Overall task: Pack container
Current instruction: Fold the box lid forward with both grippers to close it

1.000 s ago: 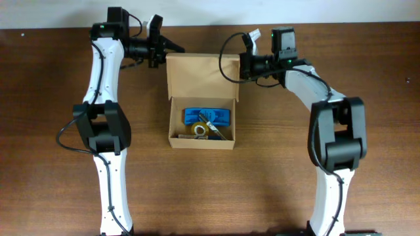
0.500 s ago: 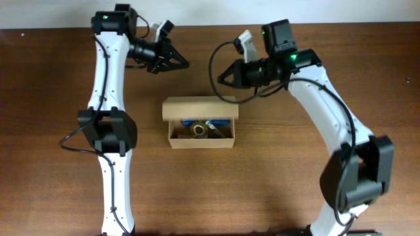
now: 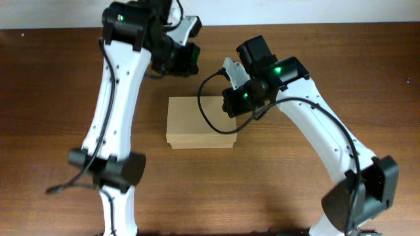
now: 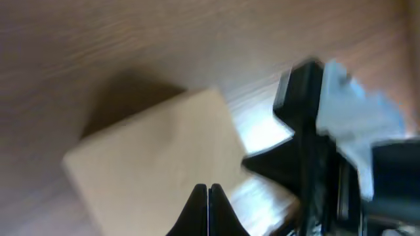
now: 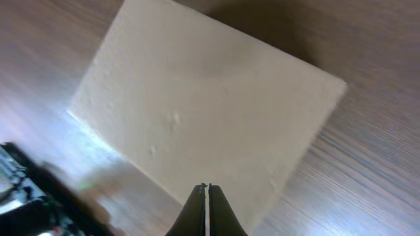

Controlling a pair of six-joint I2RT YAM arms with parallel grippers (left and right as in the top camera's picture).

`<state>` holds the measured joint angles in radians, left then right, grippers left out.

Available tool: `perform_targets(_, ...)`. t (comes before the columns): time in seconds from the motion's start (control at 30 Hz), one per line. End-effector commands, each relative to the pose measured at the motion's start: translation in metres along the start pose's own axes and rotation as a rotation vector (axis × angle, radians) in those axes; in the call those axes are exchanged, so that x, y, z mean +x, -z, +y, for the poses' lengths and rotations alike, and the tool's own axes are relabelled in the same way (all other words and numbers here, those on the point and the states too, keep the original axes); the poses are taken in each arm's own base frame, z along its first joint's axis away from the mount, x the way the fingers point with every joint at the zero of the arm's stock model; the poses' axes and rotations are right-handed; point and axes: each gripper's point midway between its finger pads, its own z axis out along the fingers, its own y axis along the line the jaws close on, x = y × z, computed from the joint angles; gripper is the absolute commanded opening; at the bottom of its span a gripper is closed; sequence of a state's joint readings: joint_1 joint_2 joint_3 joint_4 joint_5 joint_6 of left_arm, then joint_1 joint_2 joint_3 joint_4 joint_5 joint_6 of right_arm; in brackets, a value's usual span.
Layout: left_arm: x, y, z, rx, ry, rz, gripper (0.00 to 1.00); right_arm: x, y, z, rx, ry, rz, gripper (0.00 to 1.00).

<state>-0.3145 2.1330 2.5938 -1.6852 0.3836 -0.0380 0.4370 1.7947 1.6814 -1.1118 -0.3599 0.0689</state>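
The container (image 3: pixel 200 119) sits mid-table, a little toward the far edge, lid down flat. The left gripper (image 4: pixel 209 193) and right gripper (image 5: pixel 207 191) are both pinched together on nothing. Pressing evenly along the lid's front edge should seat it.

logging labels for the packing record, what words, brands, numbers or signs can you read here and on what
No text can be read in any view.
Container: plain brown cardboard, no print or label on its closed lid.
Left arm and right arm: a green light on each, no lettering that can be made out.
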Motion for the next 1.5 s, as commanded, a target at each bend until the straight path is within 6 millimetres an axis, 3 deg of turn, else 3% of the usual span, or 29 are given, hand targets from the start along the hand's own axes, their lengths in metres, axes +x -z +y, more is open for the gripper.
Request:
perform_targets(0.0,0.026,0.005,0.025,-0.203,0.043,0.051,0.02,0.000,0.036,-0.003,0.124,0.065,-0.072,0.04)
perform_targets(0.13,0.068,-0.003,0.034,-0.254,0.088,0.170,0.01,0.011,0.043,-0.004,0.150,0.077,-0.045,0.04)
perform_targets(0.3,0.113,-0.029,0.047,-0.266,0.138,0.338,0.02,0.019,0.037,-0.007,0.155,0.086,-0.002,0.04)
perform_targets(0.47,0.129,-0.062,0.060,-0.266,0.157,0.393,0.02,0.030,0.017,-0.013,0.151,0.078,0.034,0.04)
perform_targets(0.73,0.162,-0.107,0.080,-0.269,0.179,0.464,0.01,0.067,-0.030,-0.021,0.110,0.061,0.129,0.04)
perform_targets(0.9,0.172,-0.120,0.086,-0.270,0.183,0.479,0.02,0.080,-0.042,-0.024,0.097,0.052,0.158,0.04)
perform_targets(1.33,0.170,-0.123,0.087,-0.269,0.179,0.464,0.01,0.075,-0.043,-0.016,0.050,0.069,0.135,0.04)
perform_targets(1.47,0.169,-0.123,0.087,-0.269,0.182,0.462,0.02,0.073,-0.053,-0.019,0.049,0.075,0.115,0.04)
